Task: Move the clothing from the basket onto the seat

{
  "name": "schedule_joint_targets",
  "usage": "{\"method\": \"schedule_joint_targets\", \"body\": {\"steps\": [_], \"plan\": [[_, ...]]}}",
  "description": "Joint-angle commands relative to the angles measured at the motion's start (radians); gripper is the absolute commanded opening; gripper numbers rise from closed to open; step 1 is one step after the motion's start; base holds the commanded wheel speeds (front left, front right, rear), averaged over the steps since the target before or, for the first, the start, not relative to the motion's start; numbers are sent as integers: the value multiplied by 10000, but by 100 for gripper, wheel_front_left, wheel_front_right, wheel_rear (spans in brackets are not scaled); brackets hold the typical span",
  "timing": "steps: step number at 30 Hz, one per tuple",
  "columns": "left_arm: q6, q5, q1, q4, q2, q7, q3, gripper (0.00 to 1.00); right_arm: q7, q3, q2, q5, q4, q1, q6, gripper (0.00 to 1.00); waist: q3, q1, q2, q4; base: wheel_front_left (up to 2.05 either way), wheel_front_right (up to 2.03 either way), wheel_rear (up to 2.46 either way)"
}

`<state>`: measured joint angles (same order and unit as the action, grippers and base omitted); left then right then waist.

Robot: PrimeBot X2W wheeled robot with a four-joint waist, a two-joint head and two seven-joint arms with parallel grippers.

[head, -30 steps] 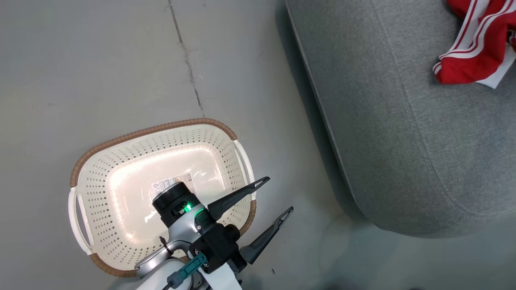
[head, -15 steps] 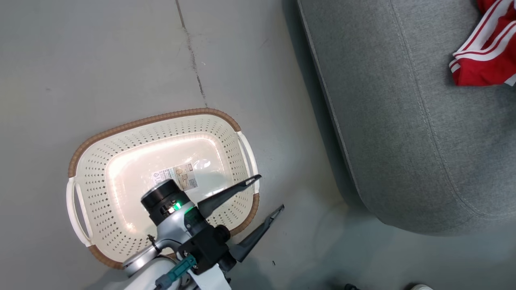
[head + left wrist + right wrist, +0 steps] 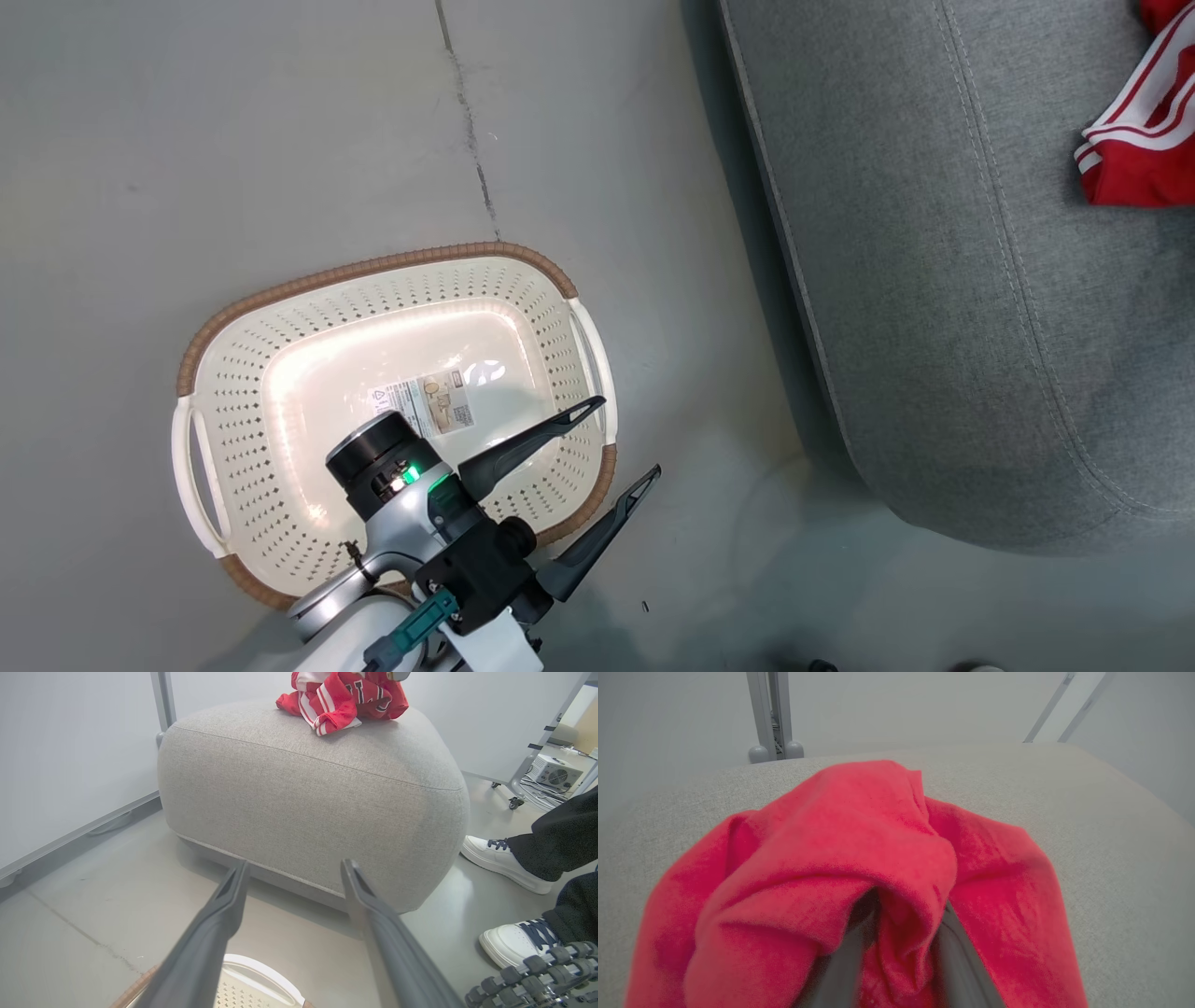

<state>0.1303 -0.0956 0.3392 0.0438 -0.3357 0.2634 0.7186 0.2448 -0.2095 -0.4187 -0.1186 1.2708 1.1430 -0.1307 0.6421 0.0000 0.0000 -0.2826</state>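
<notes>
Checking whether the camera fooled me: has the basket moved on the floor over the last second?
No. The basket still sits with its rim at the end of the floor crack, as before; the whole head view shifted instead.

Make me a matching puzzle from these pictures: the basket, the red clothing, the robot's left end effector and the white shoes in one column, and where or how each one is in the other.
Column one:
1. the basket
2. the clothing
3. the left end effector
4. the white shoes

Column two:
A. open, holding nothing
B. worn by a person beside the seat
C. heaped on top of the seat
D. on the floor, no clothes in it

Pairs: 1-D, 2-C, 3-A, 4-B.
</notes>
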Motion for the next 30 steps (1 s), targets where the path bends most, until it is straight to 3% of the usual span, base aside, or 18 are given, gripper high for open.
{"method": "schedule_joint_targets", "body": {"steps": [1,8,18,24,30], "plan": [[4,16,143,15,35,15,-44,100,-88,53,-150,22,49,76,-3,100,-81,0,0,15,0,0,0],[4,-57,177,146,399,14,214,100,-978,73,-476,368,170,-251,-1,100,-786,0,0,91,0,0,0],[4,-304,-161,463,1264,15,379,100,-2237,1177,-517,95,193,-560,-1,100,-2318,0,0,252,0,0,0],[4,-369,-518,649,1700,14,46,100,-2307,2711,-364,-614,-366,-1036,-1,100,-3397,0,0,463,0,0,0],[4,-348,-1048,628,2003,15,-564,100,-1985,4537,-407,-2397,-1883,-1861,-3,100,-4352,0,0,613,0,0,0]]}}
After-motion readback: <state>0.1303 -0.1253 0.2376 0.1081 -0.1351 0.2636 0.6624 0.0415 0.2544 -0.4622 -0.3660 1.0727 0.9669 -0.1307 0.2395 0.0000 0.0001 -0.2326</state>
